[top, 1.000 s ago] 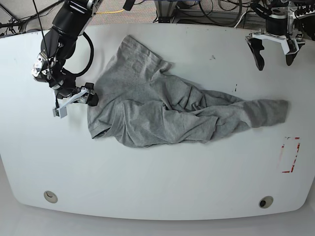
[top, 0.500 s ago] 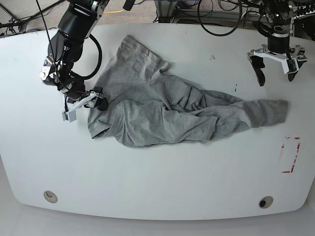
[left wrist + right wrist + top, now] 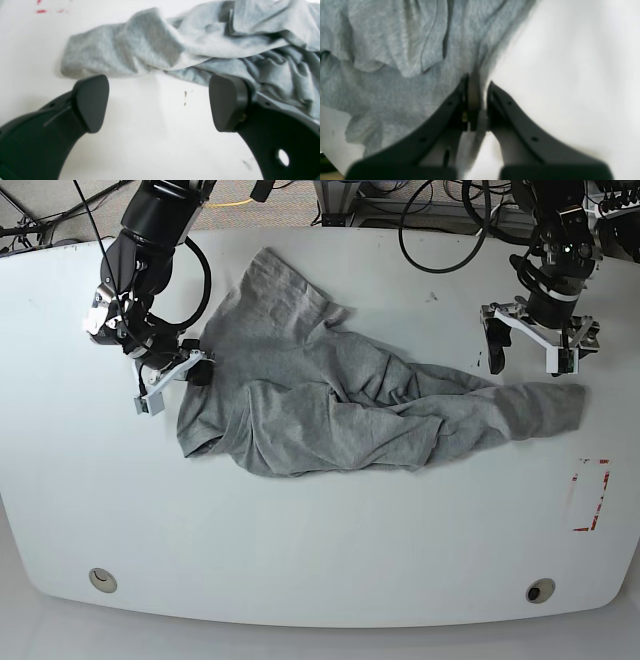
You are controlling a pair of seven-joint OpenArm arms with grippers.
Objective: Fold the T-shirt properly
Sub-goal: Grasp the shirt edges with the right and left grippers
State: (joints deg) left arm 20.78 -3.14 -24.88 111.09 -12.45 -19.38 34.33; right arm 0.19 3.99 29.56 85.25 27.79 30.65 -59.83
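Grey cotton is pinched between the jaws of my right claw (image 3: 477,100), which are closed tight on a thin fold at the edge of the T-shirt (image 3: 330,400). In the wrist view the strip of cloth between the pads looks narrow, so my worry is that I have only one layer, or only the very hem. If I pull from here the fabric may slip out, or one layer may lift while the one beneath stays on the table (image 3: 320,560) and the bunching gets worse.

My left claw (image 3: 160,102) stands wide, with nothing in it, high over bare table just beside the shirt's far end. That end lies beyond my pads, not between them. If I close where I am I judge I will catch nothing but air. If I drive forward carelessly I may push the cloth into a heap instead of getting a pad under it.

With one end held and the other free, a hard tug from the right side would drag the whole shirt across the table rather than spread it.

The shirt lies around the middle of the table, stretched in a long diagonal heap between my two claws. It is light heather grey, soft and heavily creased, with deep folds running along its length. No lettering shows on the side that faces up.
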